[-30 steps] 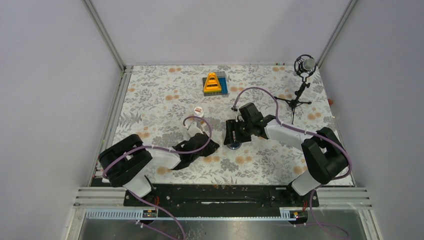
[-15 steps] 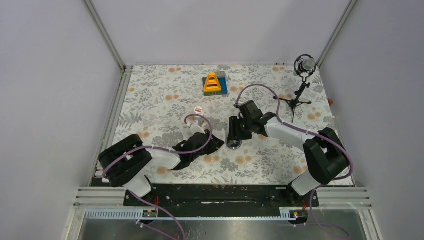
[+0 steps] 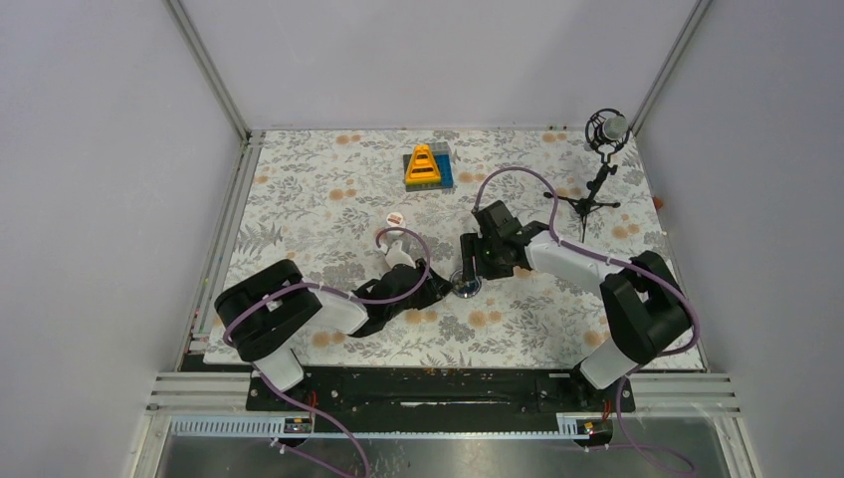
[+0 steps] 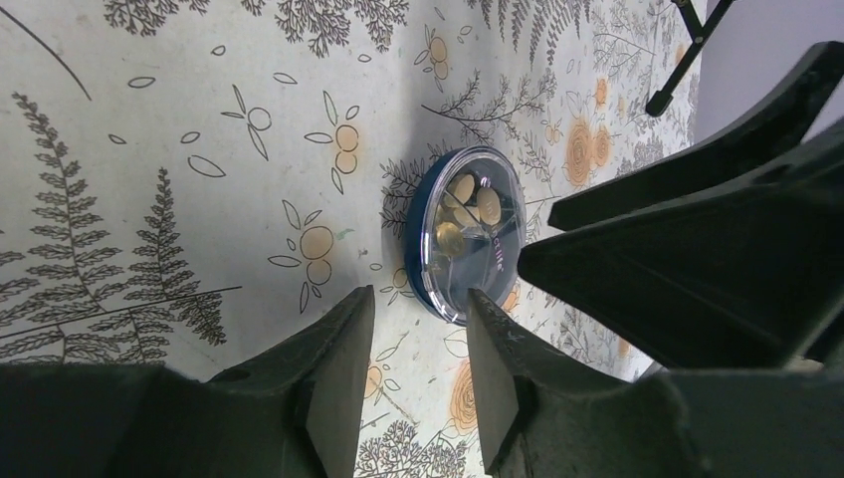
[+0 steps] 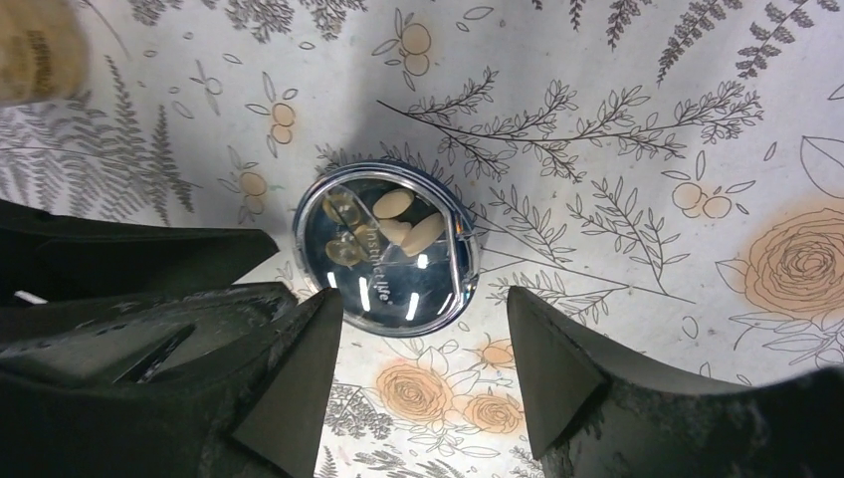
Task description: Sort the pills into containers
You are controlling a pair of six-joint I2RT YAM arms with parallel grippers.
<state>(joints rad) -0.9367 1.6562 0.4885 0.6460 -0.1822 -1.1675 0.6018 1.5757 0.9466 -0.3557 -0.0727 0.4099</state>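
The small round dark-blue dish [image 3: 465,286] lies on the floral mat under a clear lid. It holds several pale tan pills [image 5: 403,229], which also show in the left wrist view [image 4: 473,204]. My left gripper [image 3: 439,290] is open and empty, its tips [image 4: 420,304] just short of the dish [image 4: 466,234]. My right gripper [image 3: 469,265] is open and empty, its tips [image 5: 426,304] beside the dish [image 5: 386,249]. The white bottle with the red label [image 3: 396,217] stands behind the left arm. A blurred tan shape [image 5: 35,50] may be the amber bottle.
The yellow triangular toy on its grey-blue base [image 3: 426,166] stands at the back. A microphone on a tripod [image 3: 600,169] stands at the back right. The two grippers face each other closely across the dish, the right one's black fingers [image 4: 697,229] filling the left wrist view.
My left gripper has slid right, up to the dish. My right gripper has drawn back and to the right, uncovering the dish.
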